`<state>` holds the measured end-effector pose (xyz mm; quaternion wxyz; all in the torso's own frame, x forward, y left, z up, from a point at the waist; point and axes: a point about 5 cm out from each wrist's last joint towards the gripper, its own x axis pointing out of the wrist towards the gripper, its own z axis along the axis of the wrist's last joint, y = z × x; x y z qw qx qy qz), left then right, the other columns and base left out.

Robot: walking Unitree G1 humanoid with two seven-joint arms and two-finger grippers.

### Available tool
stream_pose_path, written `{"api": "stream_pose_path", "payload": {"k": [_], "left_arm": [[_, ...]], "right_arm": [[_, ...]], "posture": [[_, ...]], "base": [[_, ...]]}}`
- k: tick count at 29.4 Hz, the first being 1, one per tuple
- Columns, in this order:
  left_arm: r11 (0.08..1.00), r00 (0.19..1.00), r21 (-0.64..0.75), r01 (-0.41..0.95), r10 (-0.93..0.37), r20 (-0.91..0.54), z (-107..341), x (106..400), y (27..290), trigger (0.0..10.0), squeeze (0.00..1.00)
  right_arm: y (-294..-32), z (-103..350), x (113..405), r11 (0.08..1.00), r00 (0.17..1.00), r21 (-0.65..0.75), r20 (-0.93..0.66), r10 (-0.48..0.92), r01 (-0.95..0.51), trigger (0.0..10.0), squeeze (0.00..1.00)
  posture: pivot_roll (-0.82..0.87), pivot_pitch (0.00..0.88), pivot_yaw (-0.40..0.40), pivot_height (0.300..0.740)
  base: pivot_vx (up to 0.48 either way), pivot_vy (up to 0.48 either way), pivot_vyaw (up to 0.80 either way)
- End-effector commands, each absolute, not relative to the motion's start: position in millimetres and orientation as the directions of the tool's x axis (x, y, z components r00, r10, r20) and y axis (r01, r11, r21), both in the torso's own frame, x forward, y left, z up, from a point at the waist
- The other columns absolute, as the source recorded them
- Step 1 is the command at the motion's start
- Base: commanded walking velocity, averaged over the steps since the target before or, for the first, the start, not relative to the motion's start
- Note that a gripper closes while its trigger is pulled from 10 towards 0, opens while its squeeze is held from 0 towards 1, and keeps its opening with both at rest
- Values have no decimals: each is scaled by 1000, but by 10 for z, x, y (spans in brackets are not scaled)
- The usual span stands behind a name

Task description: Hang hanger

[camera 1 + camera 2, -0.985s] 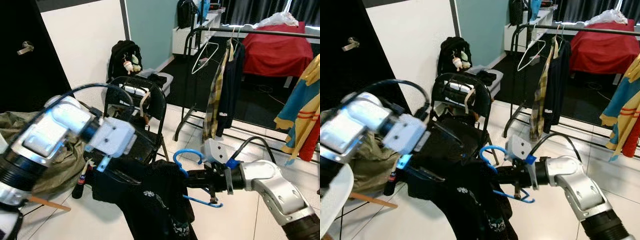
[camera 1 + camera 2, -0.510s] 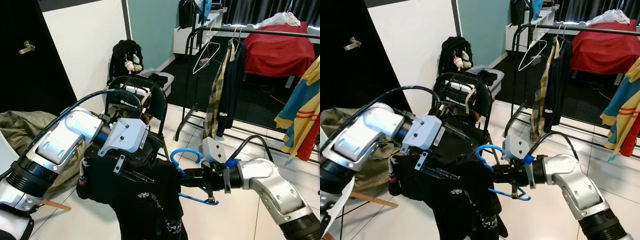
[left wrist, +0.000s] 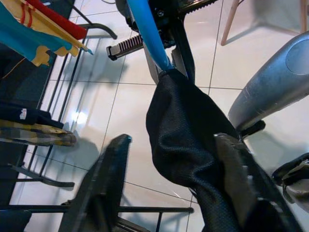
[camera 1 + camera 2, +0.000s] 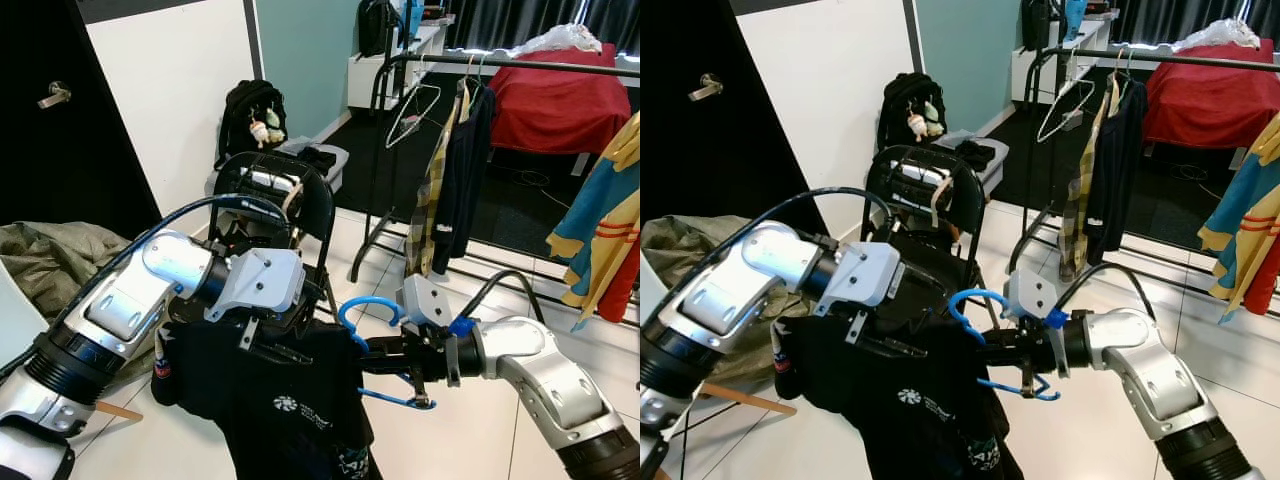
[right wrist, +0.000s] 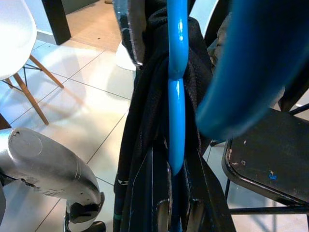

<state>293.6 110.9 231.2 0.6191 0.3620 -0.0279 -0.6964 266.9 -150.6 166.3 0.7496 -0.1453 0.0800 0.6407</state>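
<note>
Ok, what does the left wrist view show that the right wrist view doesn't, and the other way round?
Left wrist view: the left gripper with its jaws spread, the clothes rack's base bars, and a teal, yellow and red garment.
Right wrist view: a white chair on wooden legs and a black folding chair's seat.
Shared: the blue hanger threaded into the black shirt, above the white tiled floor.
</note>
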Motion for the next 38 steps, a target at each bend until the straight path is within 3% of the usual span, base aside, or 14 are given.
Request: {"api": "stream_pose_path", "payload": {"k": [1,23,32,33,35,38], "left_arm": [[-251,12,449,858,-863,-505,2218,2921,1118,0,0],[-303,33,421,855,-778,-627,2130,2894,1138,0,0],[-306,75,482,821,-780,-622,2236,2948,1148,0,0],[-313,94,514,799,-778,-621,2275,2970,1165,0,0],[-313,94,514,799,-778,-621,2275,2970,1165,0,0],[-306,177,621,722,-786,-593,2410,3064,1190,0,0]], "right_arm": [[-1446,1807,2672,118,160,-175,-252,954,-977,10000,0],[-1436,1870,2723,153,199,-211,-218,956,-965,10000,0],[-1391,1923,2790,230,263,-212,-141,954,-950,10000,0],[-1378,1930,2803,254,279,-194,-114,953,-947,10000,1000],[-1378,1930,2803,254,279,-194,-114,953,-947,10000,1000],[-1390,1952,2852,338,349,-164,-41,936,-927,10000,1000]], "posture": [[-53,0,75,740],[-54,0,74,740],[-55,0,73,740],[-55,0,74,740],[-55,0,74,740],[-58,0,78,740]], "base": [[0,0,0],[0,0,0],[0,0,0],[0,0,0],[0,0,0],[0,0,0]]}}
